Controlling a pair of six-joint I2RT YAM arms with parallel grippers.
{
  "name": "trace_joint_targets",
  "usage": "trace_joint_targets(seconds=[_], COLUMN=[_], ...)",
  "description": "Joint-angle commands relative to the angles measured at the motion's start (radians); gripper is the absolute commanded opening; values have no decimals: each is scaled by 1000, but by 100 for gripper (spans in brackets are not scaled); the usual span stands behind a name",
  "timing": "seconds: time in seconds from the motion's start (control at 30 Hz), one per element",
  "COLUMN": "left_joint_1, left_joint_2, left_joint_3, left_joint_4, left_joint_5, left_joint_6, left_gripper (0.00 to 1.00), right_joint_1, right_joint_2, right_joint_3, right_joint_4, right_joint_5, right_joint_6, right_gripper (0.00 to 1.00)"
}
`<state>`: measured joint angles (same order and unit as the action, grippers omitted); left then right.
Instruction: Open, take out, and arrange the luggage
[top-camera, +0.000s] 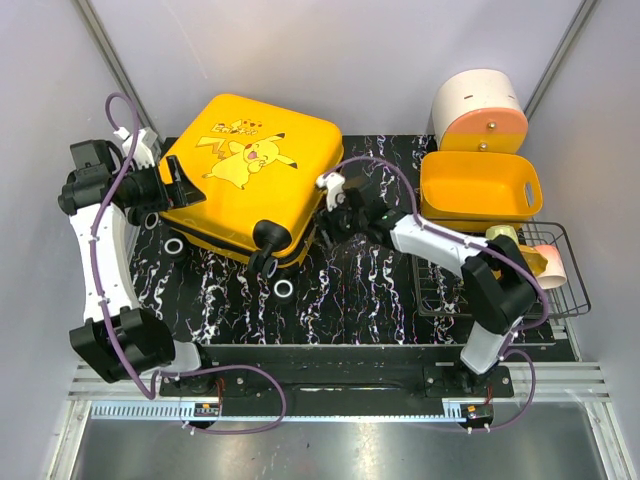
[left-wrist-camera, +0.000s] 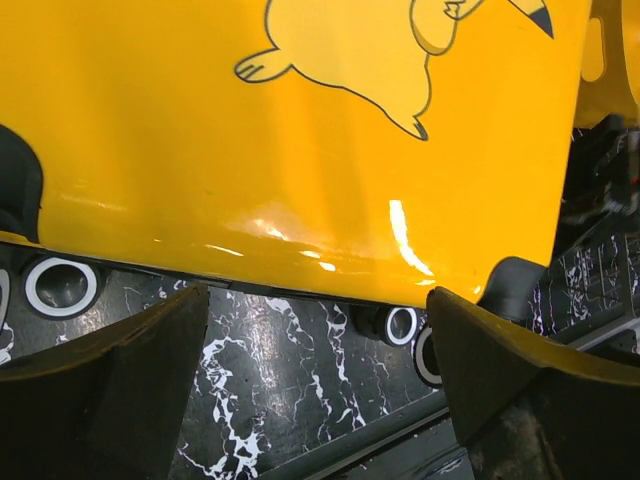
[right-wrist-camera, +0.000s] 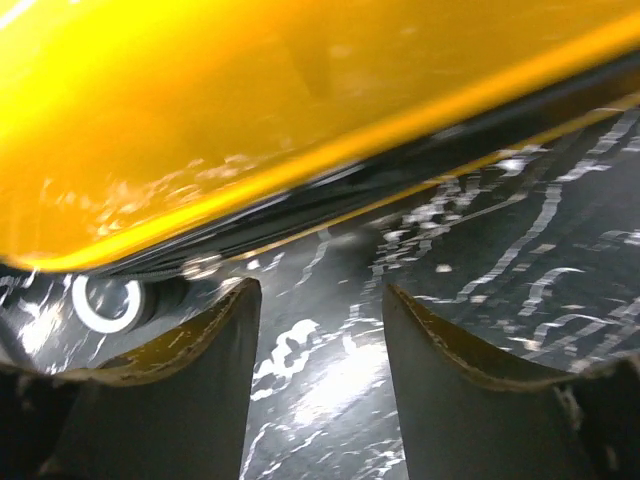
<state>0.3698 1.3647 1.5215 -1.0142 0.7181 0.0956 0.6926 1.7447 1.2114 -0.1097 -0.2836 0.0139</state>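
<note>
The luggage (top-camera: 245, 175), a glossy yellow hard-shell suitcase with a cartoon print on its lid, lies lid up and closed on the black marbled mat (top-camera: 350, 290). My left gripper (top-camera: 178, 180) is at its left edge, open. In the left wrist view the left gripper (left-wrist-camera: 318, 300) has only mat between its fingers, and the yellow shell (left-wrist-camera: 300, 150) sits just beyond the tips. My right gripper (top-camera: 328, 205) is by the suitcase's right side. In the right wrist view the right gripper (right-wrist-camera: 320, 295) is open and empty, below the dark seam (right-wrist-camera: 330, 185) of the shell.
Black-and-white wheels (top-camera: 283, 288) stick out at the suitcase's near side. A smaller yellow basket (top-camera: 478, 190) and a white-and-orange cylinder (top-camera: 480, 110) stand at the back right. A black wire basket (top-camera: 560, 285) holding a pale roll sits at the right edge.
</note>
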Motion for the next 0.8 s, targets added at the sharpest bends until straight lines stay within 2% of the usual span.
trace_joint_targets(seconds=[0.0, 0.13, 0.3, 0.4, 0.57, 0.77], left_joint_1=[20, 24, 24, 24, 24, 24], left_joint_2=[36, 40, 28, 10, -12, -16], left_joint_3=[9, 17, 11, -7, -38, -41], left_joint_4=[51, 51, 51, 66, 80, 80], left_joint_5=[3, 6, 7, 12, 12, 7], left_joint_6=[-14, -10, -3, -11, -22, -23], left_gripper=[93, 93, 94, 93, 93, 94], right_joint_1=[-146, -223, -185, -122, -35, 42], right_joint_2=[18, -6, -85, -105, -87, -19], right_joint_3=[89, 82, 5, -3, 3, 69], right_joint_4=[45, 44, 22, -22, 1, -31], right_joint_5=[70, 22, -175, -157, -69, -40], right_joint_6=[75, 74, 28, 9, 58, 58], right_gripper=[58, 60, 70, 74, 73, 73])
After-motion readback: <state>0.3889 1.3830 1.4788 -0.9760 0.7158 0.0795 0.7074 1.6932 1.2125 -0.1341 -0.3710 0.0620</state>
